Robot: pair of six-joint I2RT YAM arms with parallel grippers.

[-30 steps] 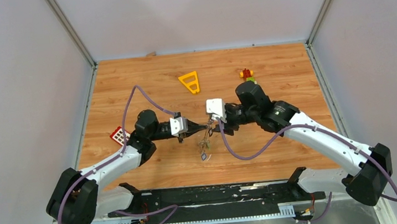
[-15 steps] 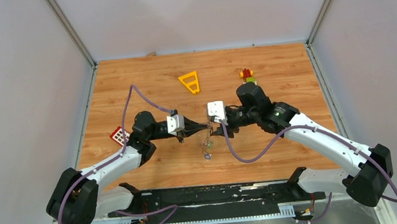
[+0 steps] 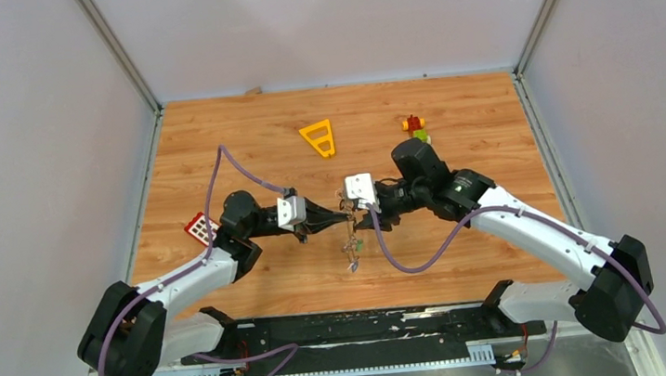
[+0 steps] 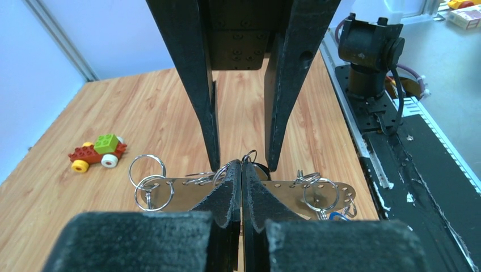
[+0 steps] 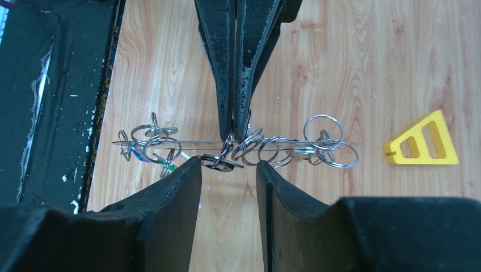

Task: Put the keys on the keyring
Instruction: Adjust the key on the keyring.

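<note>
Now | left jaws: pinched shut on keyring [image 4: 283, 188] | right jaws: partly open, flanking black tag [image 5: 222, 163], gripping nothing

Top camera looks down from behind; wrist cameras face each other closely, apparently sharing keyring [image 4: 181, 192].

Brightly and evenly lit from above, with only faint, soft shadows on the wooden bench [image 3: 240, 142] beneath the arms. Mild sheen across the wood; small glints off the keyring [image 4: 184, 192] and its loops. Sharp overhead, with little bending at the edges. Blurred and dark along the bottom of both wrist views, at the near fingers of the left hand [image 4: 242, 168] and right hand [image 5: 228, 164]; crisp farther off.
</note>
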